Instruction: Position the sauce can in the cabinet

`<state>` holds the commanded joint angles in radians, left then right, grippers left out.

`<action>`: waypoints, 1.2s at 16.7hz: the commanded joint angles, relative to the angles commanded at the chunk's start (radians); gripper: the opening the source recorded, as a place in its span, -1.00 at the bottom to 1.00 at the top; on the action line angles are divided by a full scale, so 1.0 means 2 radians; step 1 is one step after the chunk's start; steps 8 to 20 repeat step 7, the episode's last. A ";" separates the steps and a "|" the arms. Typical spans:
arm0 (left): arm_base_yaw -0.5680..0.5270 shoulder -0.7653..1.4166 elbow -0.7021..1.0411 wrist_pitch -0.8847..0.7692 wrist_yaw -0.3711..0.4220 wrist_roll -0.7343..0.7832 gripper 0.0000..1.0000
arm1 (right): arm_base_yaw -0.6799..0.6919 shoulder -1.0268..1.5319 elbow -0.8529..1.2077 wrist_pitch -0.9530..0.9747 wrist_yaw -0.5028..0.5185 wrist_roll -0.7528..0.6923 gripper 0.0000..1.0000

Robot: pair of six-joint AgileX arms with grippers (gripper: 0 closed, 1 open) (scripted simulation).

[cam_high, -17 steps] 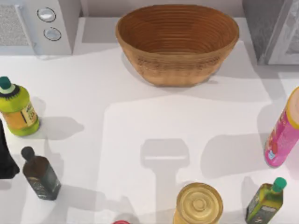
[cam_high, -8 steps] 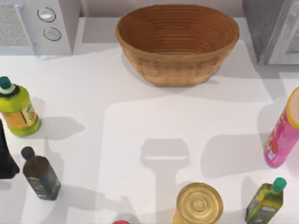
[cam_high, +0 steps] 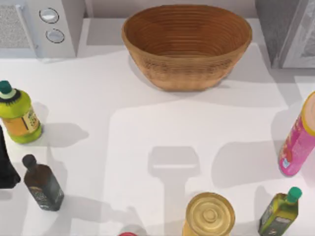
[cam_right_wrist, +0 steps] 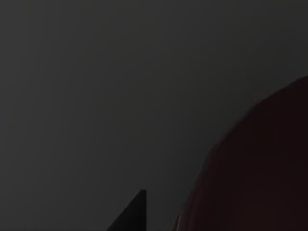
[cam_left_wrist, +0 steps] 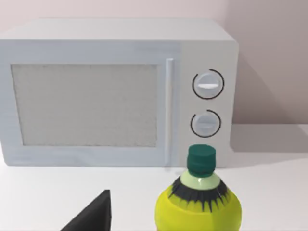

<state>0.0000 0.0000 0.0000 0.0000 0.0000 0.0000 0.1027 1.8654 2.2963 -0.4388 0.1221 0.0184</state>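
A thin maroon-red sliver of the sauce can [cam_high: 128,234] shows at the table's front edge, left of the gold-lidded can; the rest of it is cut off. The grey cabinet [cam_high: 275,29] with its whitish door panel [cam_high: 302,39] stands at the back right corner. My left gripper [cam_high: 5,164] is a dark shape at the left edge, between the green bottle and the dark bottle, far from the sauce can. The right wrist view is dark.
A wicker basket [cam_high: 187,44] sits at the back middle, with a white microwave [cam_high: 39,27] at the back left. A yellow-green bottle [cam_high: 17,115] and dark bottle [cam_high: 43,184] stand left. A gold-lidded can [cam_high: 209,215], olive-oil bottle [cam_high: 279,211] and pink bottle [cam_high: 298,142] stand right.
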 joint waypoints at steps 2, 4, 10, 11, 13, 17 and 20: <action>0.000 0.000 0.000 0.000 0.000 0.000 1.00 | 0.000 0.000 0.000 0.000 0.000 0.000 1.00; 0.000 0.000 0.000 0.000 0.000 0.000 1.00 | 0.000 0.000 0.000 0.000 0.000 0.000 1.00; 0.000 0.000 0.000 0.000 0.000 0.000 1.00 | 0.000 0.000 0.000 0.000 0.000 0.000 1.00; 0.000 0.000 0.000 0.000 0.000 0.000 1.00 | 0.000 0.000 0.000 0.000 0.000 0.000 1.00; 0.000 0.000 0.000 0.000 0.000 0.000 1.00 | 0.000 0.000 0.000 0.000 0.000 0.000 1.00; 0.000 0.000 0.000 0.000 0.000 0.000 1.00 | 0.000 0.000 0.000 0.000 0.000 0.000 1.00; 0.000 0.000 0.000 0.000 0.000 0.000 1.00 | 0.000 0.000 0.000 0.000 0.000 0.000 1.00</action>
